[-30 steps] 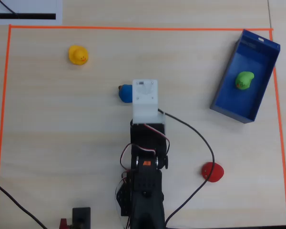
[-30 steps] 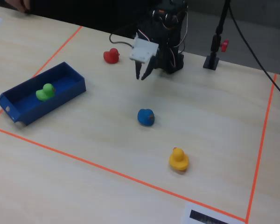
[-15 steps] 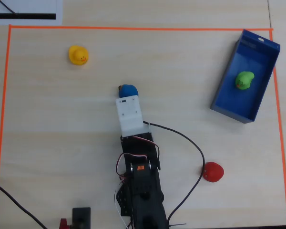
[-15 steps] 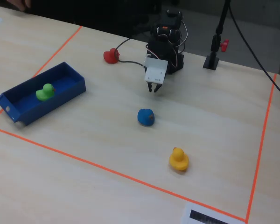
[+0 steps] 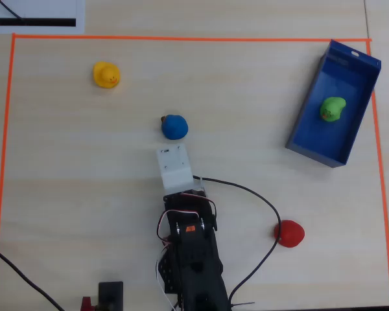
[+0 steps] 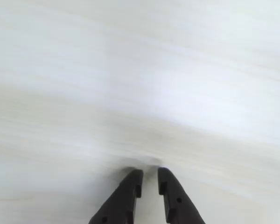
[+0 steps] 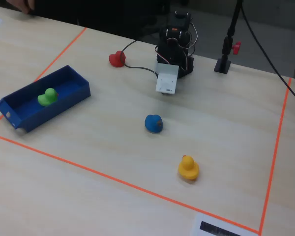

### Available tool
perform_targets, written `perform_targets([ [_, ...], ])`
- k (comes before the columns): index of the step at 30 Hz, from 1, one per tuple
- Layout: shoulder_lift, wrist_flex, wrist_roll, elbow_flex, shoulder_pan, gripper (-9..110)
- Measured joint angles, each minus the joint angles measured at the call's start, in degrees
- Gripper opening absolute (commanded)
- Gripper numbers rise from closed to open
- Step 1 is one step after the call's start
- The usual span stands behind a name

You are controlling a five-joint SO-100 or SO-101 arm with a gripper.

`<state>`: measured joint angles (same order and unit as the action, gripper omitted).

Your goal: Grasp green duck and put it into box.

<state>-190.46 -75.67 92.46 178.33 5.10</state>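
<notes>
The green duck (image 5: 332, 108) lies inside the deep-blue box (image 5: 308, 126) at the right of the overhead view. In the fixed view the duck (image 7: 47, 96) and the box (image 7: 64, 105) are at the left. My gripper (image 6: 150, 171) is far from them, low over bare table near the arm's base. Its black fingers (image 6: 130, 191) stand a narrow gap apart with nothing between them. From above, the white wrist housing (image 5: 174, 167) hides the fingers.
A blue duck (image 5: 174, 126) sits just beyond the wrist housing. A yellow duck (image 5: 106, 74) is at the far left. A red object (image 5: 289, 233) lies near a black cable (image 5: 259, 197) right of the arm. Orange tape (image 5: 181, 38) outlines the work area.
</notes>
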Motion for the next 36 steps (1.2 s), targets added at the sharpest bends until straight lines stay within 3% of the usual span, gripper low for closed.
perform_targets([
  [9, 0.00, 0.00, 0.00, 0.00, -1.32, 1],
  [14, 0.00, 0.00, 0.00, 0.00, -1.67, 8],
  [36, 0.00, 0.00, 0.00, 0.00, -1.67, 8],
])
